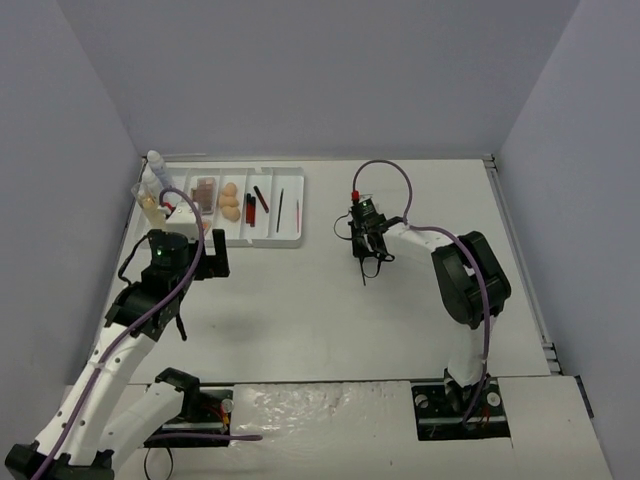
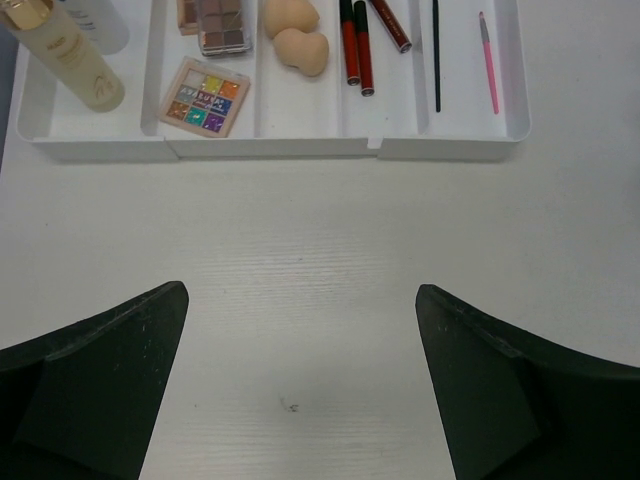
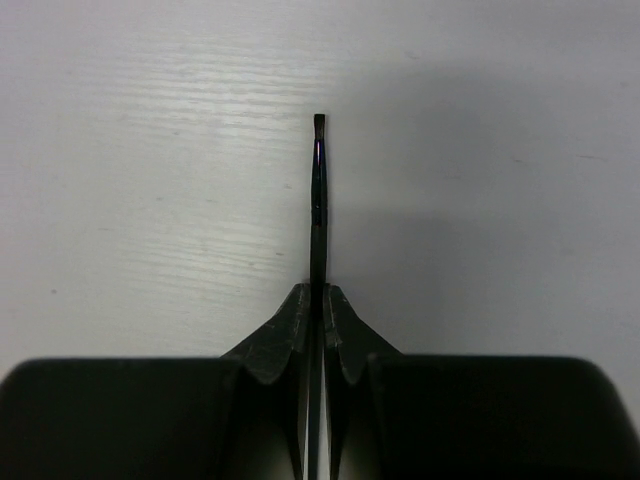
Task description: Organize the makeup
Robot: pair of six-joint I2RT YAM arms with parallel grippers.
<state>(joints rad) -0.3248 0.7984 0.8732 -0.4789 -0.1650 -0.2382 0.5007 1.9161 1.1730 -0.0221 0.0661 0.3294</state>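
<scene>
Thin black makeup brush, nipped in closed right pincer (image 3: 318, 300), long axis straight out past the tips, over white counter (image 3: 150, 150), well right of white ridged compartment tray (image 1: 275, 241); left pincer (image 2: 300, 290) wide open, empty, nearer tray.

Divided white tray (image 2: 270, 148) on a pale surface (image 2: 320, 250)
The tray's ridges split it into long compartments; it lies at the surface's far left corner, close to the grey back wall (image 1: 320, 70).
</scene>
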